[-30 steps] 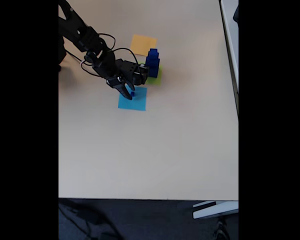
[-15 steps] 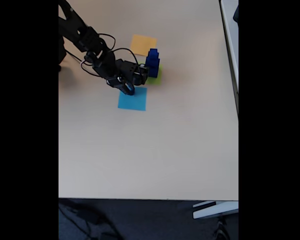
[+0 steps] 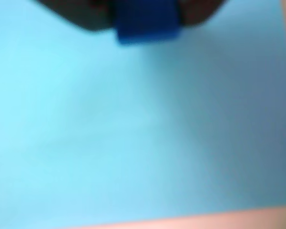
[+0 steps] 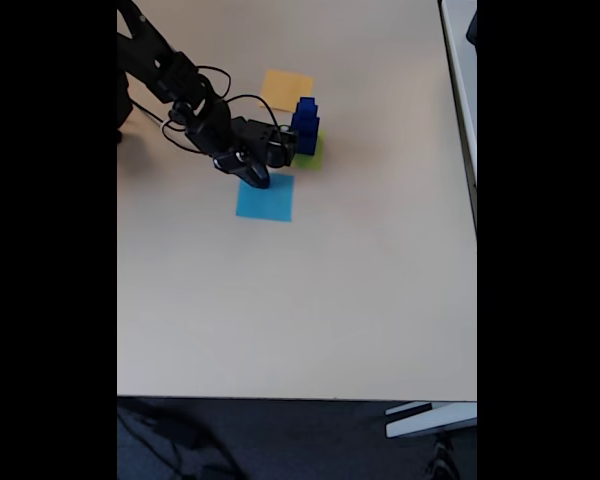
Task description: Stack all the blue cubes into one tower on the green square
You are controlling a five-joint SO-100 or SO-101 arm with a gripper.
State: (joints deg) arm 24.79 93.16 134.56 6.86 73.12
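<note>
In the wrist view a small blue cube [image 3: 148, 24] sits at the top edge between the two dark fingers [image 3: 71, 12] of my gripper [image 3: 148, 12], which is shut on it just above the light-blue patch [image 3: 133, 133]. In the fixed view my gripper [image 4: 256, 180] is at the upper edge of the light-blue square [image 4: 267, 199]. To its right, a tower of stacked blue cubes [image 4: 304, 124] stands on the green square [image 4: 314, 153], wider at the bottom and narrower at the top. The held cube is hidden by the fingers in the fixed view.
An orange square [image 4: 287, 89] lies behind the tower. The arm [image 4: 175, 85] reaches in from the upper left with loose cables. The beige table [image 4: 310, 300] spreads wide in front, with its front edge low in the fixed view.
One second ago the fingers stood apart around the small blue cube on the light-blue square. They have since shut on it, and the gripper has shifted slightly up and left.
</note>
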